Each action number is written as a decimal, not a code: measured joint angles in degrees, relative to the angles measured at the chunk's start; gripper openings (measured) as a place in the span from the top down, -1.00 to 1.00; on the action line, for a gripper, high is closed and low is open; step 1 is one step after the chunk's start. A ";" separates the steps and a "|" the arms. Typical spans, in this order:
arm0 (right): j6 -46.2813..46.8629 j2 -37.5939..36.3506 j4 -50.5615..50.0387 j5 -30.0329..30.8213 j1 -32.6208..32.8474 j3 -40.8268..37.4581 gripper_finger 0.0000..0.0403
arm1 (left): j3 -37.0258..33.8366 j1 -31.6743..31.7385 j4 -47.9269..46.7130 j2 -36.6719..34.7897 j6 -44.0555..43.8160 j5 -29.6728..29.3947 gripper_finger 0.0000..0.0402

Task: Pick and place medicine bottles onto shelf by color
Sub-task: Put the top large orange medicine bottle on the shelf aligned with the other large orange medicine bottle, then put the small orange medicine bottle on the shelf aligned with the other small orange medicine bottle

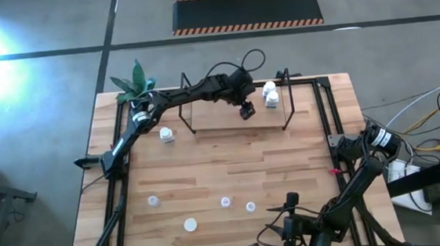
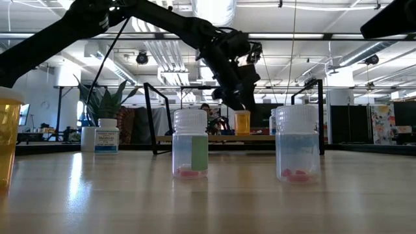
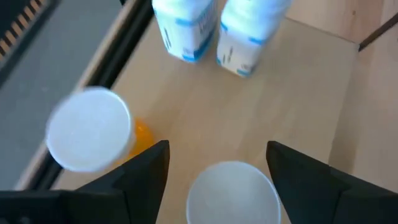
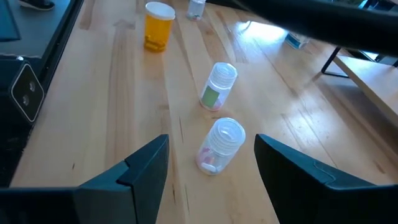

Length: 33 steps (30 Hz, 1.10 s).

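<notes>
Release looks like the step in hand. From above, we see the left gripper [image 1: 246,110] over the shelf [image 1: 219,117], white bottles [image 1: 270,95] just beyond. Its wrist view shows spread fingers [image 3: 146,168] flanking a white-capped bottle [image 3: 233,193], apparently not squeezing it; an orange bottle [image 3: 93,137] stands beside. Next we should lift straight up. The right gripper [image 4: 211,180] waits open above clear bottles [image 4: 214,146] on the counter [image 4: 124,93].

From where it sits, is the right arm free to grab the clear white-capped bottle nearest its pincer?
Probably yes. The right pincer stands open, and the clear white-capped bottle stands upright on bare planks right ahead, apart from the green-labelled clear bottle beyond it.
</notes>
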 joint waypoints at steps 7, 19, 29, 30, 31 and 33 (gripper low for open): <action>0.64 0.00 0.01 0.00 0.00 0.00 -0.12 | 0.55 -0.35 -2.21 -2.10 3.03 -0.40 -0.26; 1.62 0.00 -0.03 0.02 0.00 -1.03 -0.12 | -4.81 -7.71 -22.90 -17.82 4.38 -15.69 -0.20; 10.18 0.00 0.34 1.55 0.00 -6.20 -0.12 | -47.84 -22.47 1.77 -46.49 -6.05 -22.18 -0.16; 10.79 0.00 0.43 1.55 -0.02 -6.60 -0.12 | -52.86 -24.31 5.75 -49.38 -7.14 -22.22 -0.16; 11.25 0.00 0.60 1.58 -0.06 -7.01 -0.12 | -57.78 -26.25 9.97 -51.95 -7.94 -22.21 -0.16; 11.34 0.00 1.21 2.05 -0.27 -7.60 -0.12 | -67.37 -30.50 19.08 -56.79 -9.04 -22.18 -0.16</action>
